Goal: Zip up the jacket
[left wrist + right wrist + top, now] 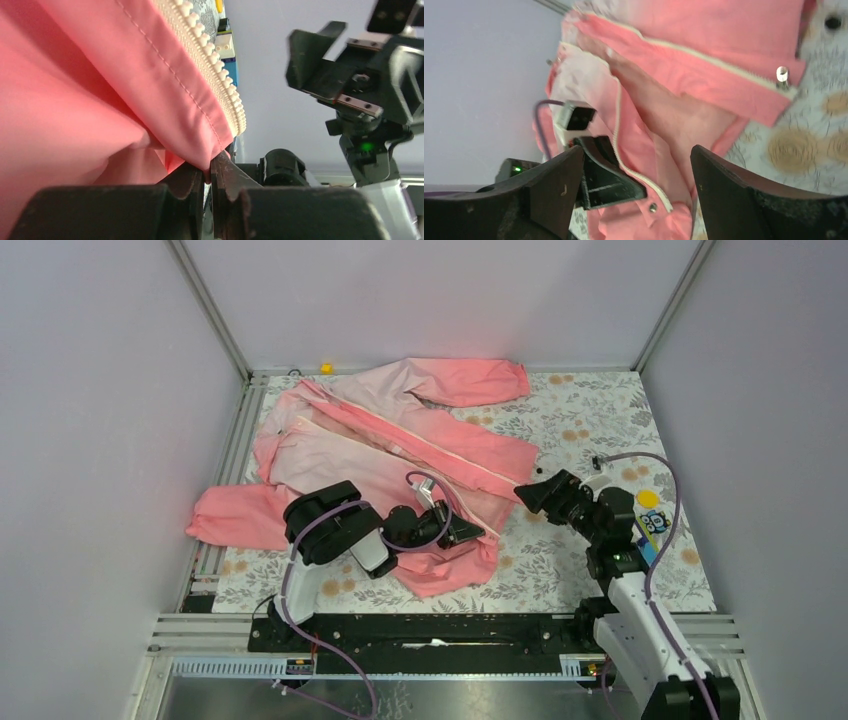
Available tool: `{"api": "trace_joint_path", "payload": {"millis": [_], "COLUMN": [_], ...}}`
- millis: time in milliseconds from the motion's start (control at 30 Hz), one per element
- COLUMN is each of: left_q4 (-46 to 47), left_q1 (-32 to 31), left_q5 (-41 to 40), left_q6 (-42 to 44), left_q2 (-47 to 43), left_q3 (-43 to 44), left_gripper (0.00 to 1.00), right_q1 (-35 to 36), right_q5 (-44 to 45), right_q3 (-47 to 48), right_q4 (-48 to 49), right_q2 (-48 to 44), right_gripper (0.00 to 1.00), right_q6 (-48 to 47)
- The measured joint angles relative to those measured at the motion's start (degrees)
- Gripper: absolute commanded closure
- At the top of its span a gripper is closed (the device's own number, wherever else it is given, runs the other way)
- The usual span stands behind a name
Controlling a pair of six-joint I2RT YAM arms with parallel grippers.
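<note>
A: Left wrist view, what's the grip?
B: My left gripper (209,172) pinches the jacket (100,100) at its hem corner, beside chunky whitish zipper teeth (220,75).
A: And the other?
B: My right gripper (636,157) is spread, empty. The jacket lies to its left, zipper running diagonally away, zipper pull (781,76) nearest this arm. The fabric is thin and rumpled.

1. I work in a robotics lab test cell: plain pale walls (100,390) box me in on three sides.
2. Bare aluminium posts (211,310) frame those panels.
3. My arms are bolted to a black rail (480,626) at the near edge of the bench (600,410), which has a flowered cover.
4. Purple cables (676,498) loop openly along my arms.
</note>
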Motion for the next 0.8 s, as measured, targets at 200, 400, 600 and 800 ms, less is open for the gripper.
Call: {"api": "trace_joint_path", "payload": {"millis": [200, 400, 600, 800], "left_q4": [1.66, 1.99, 2.08, 2.29], "left_q1": [0.0, -0.02, -0.02, -0.04], "left_q5": [0.96, 1.42, 1.73, 2.01], "left_q6": [3.15, 4.26, 4.94, 4.72], "left_q2": [-0.37, -0.37, -0.37, -0.37], "left_q3": [-0.94, -0.17, 0.5, 0.76], "left_gripper": [0.91, 0.91, 0.89, 0.75], "right_q1": [0.0, 0.0, 0.39, 0.81], "right_q5": [-7.61, -15.91, -22.88, -24.11], "right_q3": [-0.31, -0.76, -4.33, -4.66], "right_q4": [-2.38, -1.05, 6.43, 9.35], "right_q2": [12.94, 20.59, 27.61, 27.78], "right_gripper": [0.33, 0.47, 0.49, 0.68], "right_q6": [1.51, 1.07, 3.08, 3.45]}}
